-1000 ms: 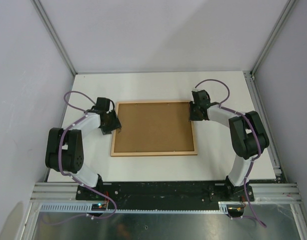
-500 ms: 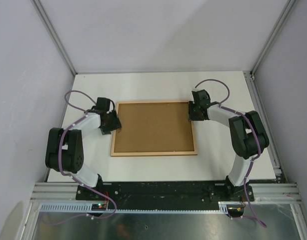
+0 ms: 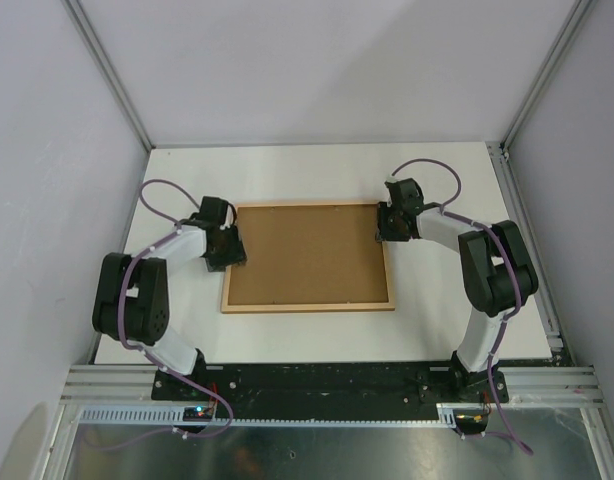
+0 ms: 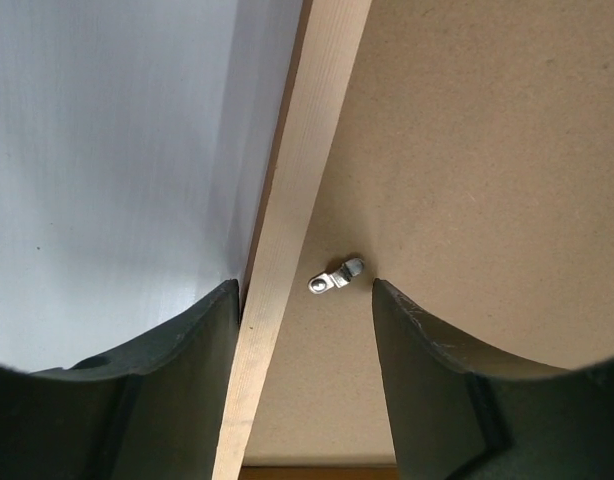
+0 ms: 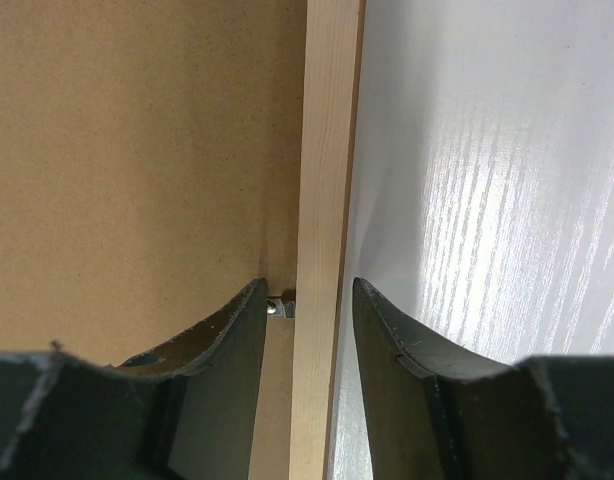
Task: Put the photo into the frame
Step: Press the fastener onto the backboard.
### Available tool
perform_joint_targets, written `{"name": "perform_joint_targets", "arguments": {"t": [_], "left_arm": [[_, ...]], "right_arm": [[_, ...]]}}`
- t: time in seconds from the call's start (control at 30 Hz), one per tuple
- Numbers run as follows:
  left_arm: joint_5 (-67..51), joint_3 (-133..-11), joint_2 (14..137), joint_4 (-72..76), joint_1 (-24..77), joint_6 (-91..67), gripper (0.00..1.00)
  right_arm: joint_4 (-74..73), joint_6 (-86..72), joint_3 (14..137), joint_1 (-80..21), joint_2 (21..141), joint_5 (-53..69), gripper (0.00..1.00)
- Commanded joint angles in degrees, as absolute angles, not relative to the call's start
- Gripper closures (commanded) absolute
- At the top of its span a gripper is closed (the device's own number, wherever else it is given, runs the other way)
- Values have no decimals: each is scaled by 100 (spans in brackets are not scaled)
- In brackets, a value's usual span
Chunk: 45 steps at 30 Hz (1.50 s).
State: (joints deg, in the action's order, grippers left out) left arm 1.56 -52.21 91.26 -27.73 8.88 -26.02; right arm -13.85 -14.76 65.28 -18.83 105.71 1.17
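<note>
Top view: frame lies flat on the counter, board inside; left hand at its left side, right hand at its right.

Left wrist: fingers parted, straddling left rail and clip.

Right wrist: fingers parted astride right rail.

Between the fingers of our left gripper we find the frame rail and a metal clip. Bare table lies free outside, flat backing board inside. The rail fills most of the gap of our right gripper.
</note>
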Motion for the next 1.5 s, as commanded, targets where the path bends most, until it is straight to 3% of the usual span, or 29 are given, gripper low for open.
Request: {"name": "perform_joint_targets", "arguments": {"t": [0.0,0.27,0.7,1.07,1.47], "left_arm": [[419,-5337,9229,-2903,932,-2454,40],[599,-5560,9538,-2947,936,-2477,42],[688,-5643,9741,-2940,915,-2558,55],[433,-5846,9965,-2929,600,-2565,57],[223,-5625,9867,-2928,556,-2762,67]], "right_arm": [[-1411,-1469,6697,-1866,10707,261,55],[-1434,-1466,6697,-1854,10711,305,56],[-1457,-1452,6697,-1854,10742,353,57],[-1468,-1449,6697,-1852,10760,364,58],[-1485,-1443,6697,-1854,10768,352,58]]}}
